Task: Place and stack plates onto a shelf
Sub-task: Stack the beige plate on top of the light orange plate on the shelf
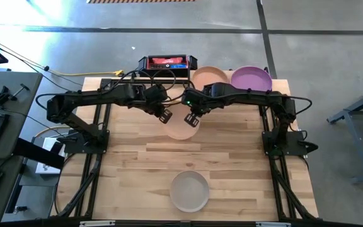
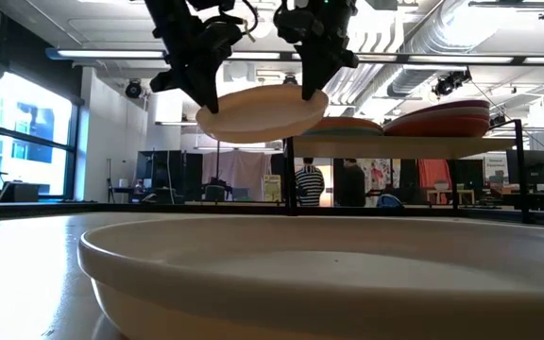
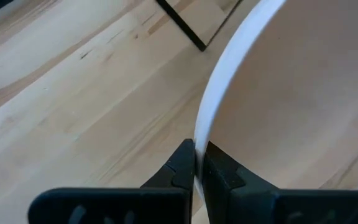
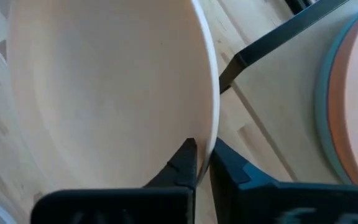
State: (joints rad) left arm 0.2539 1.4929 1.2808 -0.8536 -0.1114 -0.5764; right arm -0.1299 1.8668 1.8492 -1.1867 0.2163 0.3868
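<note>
Left gripper [image 3: 195,163]: fingers pinched tight on the rim of the cream plate [image 1: 183,125], one finger inside the lip, one outside. Right gripper [image 4: 202,163]: fingers likewise clamped on the same plate's rim, on the opposite side. You hold one plate between two arms.

The plate hangs in the air, clear of the tabletop [image 1: 232,164], just in front of the shelf [image 2: 414,142] and, in the low view, about level with its board; it tilts slightly.

For this step: a two-arm hold looks like a handover or a joint carry. Move both wrists together or free one side first; pulling apart would strain the thin rim. Level the plate before it goes over the board and mind the black frame post [image 2: 290,175].

Materials: plates are round, shallow, matte, with a raised lip. Shelf is light wood on thin black metal. It already carries two stacks, one topped peach [image 1: 209,77], one purple [image 1: 251,78]. A pale grey plate [image 1: 190,191] sits on the near tabletop, well apart.
</note>
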